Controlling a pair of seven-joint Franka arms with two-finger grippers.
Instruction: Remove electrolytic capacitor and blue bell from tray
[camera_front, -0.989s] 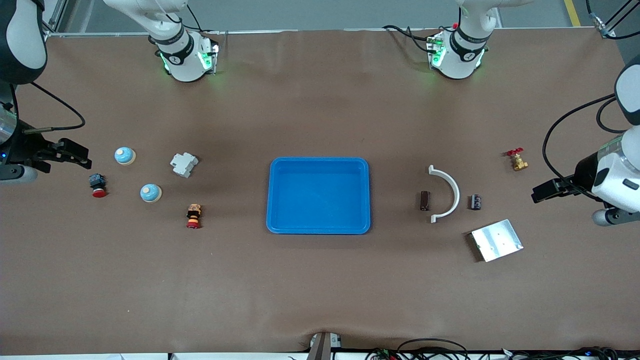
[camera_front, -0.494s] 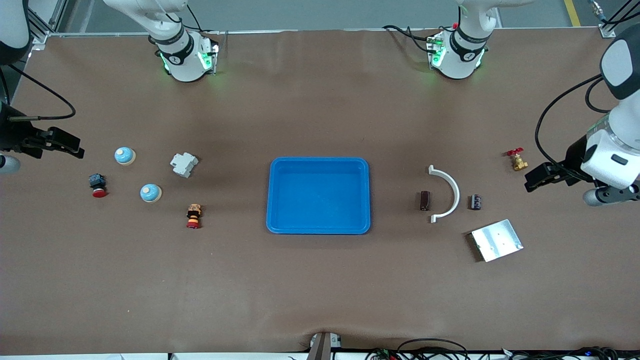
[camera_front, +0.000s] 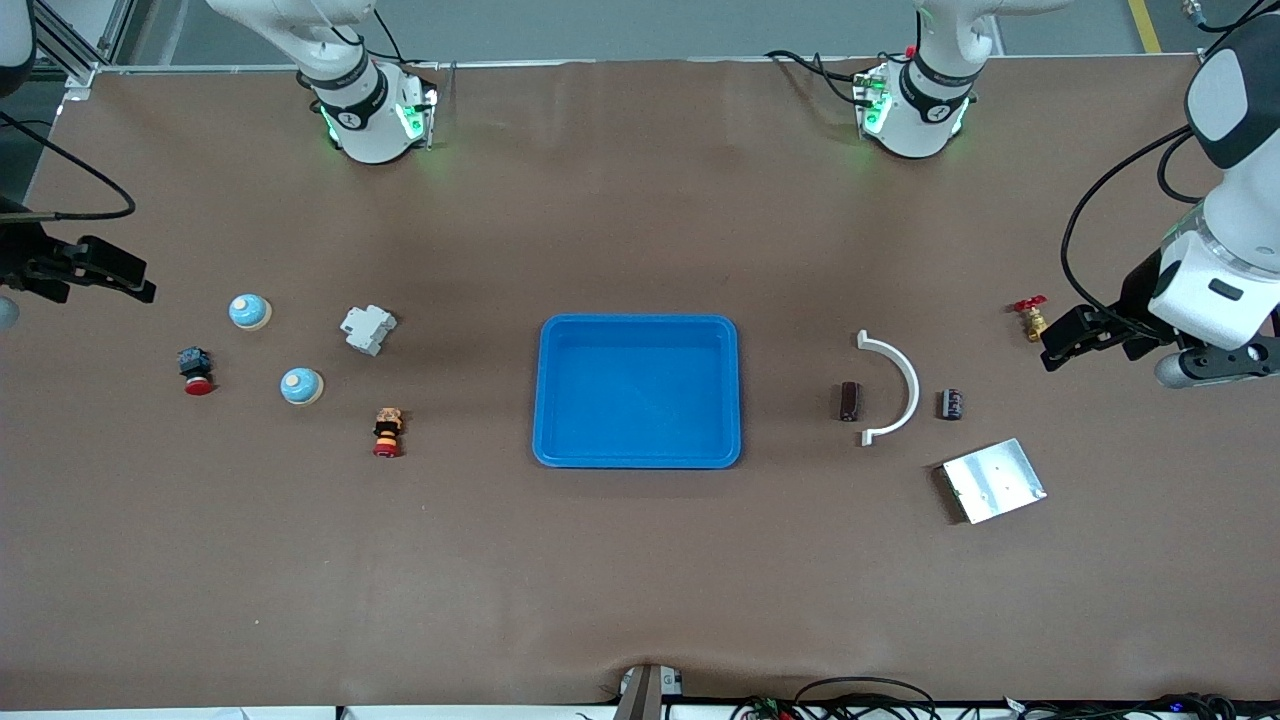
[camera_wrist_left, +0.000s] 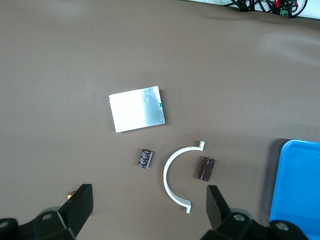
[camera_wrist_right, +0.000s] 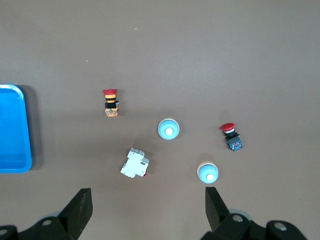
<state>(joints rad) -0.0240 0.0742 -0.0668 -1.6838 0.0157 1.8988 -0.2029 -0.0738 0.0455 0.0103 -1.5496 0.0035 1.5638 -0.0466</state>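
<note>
Two capacitors lie toward the left arm's end of the table, a brown one (camera_front: 849, 400) (camera_wrist_left: 206, 168) and a dark one (camera_front: 950, 404) (camera_wrist_left: 145, 158), on either side of a white curved bracket (camera_front: 895, 385) (camera_wrist_left: 172, 177). Two light-blue bells (camera_front: 249, 312) (camera_front: 301, 386) (camera_wrist_right: 207, 173) (camera_wrist_right: 169, 129) sit toward the right arm's end. The blue tray (camera_front: 552, 400) stands at the table's middle. My left gripper (camera_front: 1062, 342) (camera_wrist_left: 148, 207) hangs open and empty beside the brass valve (camera_front: 1033, 318). My right gripper (camera_front: 130, 275) (camera_wrist_right: 147, 207) hangs open and empty over the table's end near the bells.
A metal plate (camera_front: 993, 480) (camera_wrist_left: 136, 108) lies nearer the front camera than the dark capacitor. A white breaker (camera_front: 368, 329) (camera_wrist_right: 135, 163), a blue-bodied red push button (camera_front: 195, 370) (camera_wrist_right: 232, 136) and an orange-bodied red button (camera_front: 387, 432) (camera_wrist_right: 110, 102) surround the bells.
Both grippers have moved toward the base side of the table, the left one also inward toward the valve. Both stayed open. Nothing on the table has moved.
</note>
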